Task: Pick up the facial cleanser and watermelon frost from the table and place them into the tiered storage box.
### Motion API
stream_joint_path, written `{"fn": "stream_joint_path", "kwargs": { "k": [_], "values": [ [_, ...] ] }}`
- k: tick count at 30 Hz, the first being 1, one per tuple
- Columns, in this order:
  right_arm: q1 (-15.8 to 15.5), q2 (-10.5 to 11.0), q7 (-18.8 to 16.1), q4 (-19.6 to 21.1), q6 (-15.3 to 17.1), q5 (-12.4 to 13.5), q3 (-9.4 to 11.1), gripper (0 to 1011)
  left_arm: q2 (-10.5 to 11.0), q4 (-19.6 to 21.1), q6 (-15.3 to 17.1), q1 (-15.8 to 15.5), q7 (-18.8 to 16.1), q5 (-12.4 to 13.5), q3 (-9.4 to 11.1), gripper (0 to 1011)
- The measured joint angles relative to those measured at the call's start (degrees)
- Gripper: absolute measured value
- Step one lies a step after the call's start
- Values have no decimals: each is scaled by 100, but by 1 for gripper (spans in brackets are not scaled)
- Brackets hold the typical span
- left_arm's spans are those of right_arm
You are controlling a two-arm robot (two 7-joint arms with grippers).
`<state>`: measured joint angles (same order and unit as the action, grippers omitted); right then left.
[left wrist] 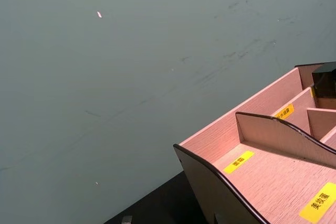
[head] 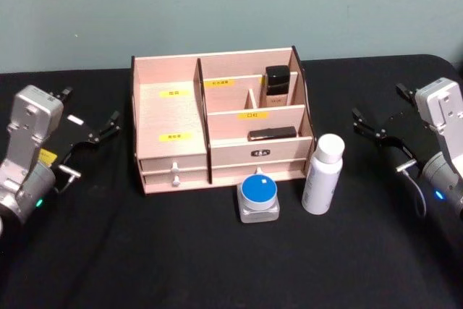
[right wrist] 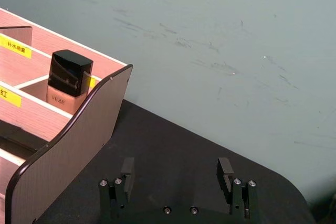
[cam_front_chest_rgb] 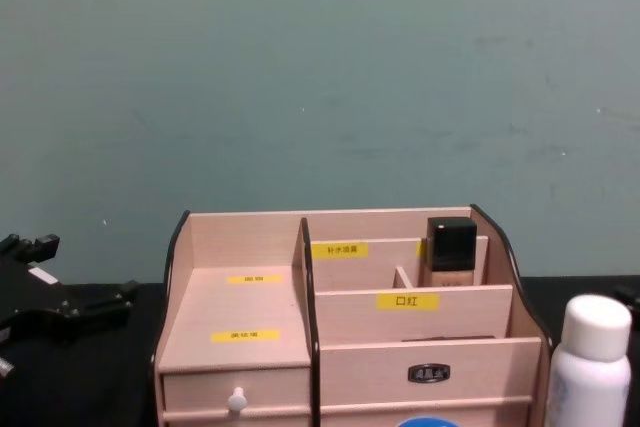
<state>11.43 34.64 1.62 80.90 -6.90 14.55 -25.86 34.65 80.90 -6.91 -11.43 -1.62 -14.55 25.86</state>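
Black cloth is covering the table [head: 217, 265], and a teal wall [head: 217, 5] is rising behind it. At the table's middle the tiered storage box [head: 170, 117] is standing with its drawers facing the robot, and its yellow labels are showing on the stepped shelves. In its rear right compartment a black-capped foundation bottle [head: 277, 83] is standing upright, and a flat dark item [head: 272, 133], possibly a lipstick case, is lying on the tier below. The watermelon frost [head: 258, 195], a small grey container with a round blue lid, is sitting on the cloth just in front of the box's right half. The facial cleanser [head: 323, 174], a white capped bottle, is standing upright beside it, near the box's front right corner. The left gripper [head: 88, 110] is hovering well to the left of the box with its fingers seemingly spread and nothing between them. The right gripper [right wrist: 176, 174] is hovering to the right of the box, its two fingers [right wrist: 127, 171] standing wide apart and holding nothing.
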Motion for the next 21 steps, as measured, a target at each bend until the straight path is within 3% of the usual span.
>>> {"fn": "stream_joint_path", "kwargs": {
  "k": [21],
  "values": [
    [0,0,0,0,0,0,0,1002,0,0,0,0,0,0,0,1010]
  ]
}}
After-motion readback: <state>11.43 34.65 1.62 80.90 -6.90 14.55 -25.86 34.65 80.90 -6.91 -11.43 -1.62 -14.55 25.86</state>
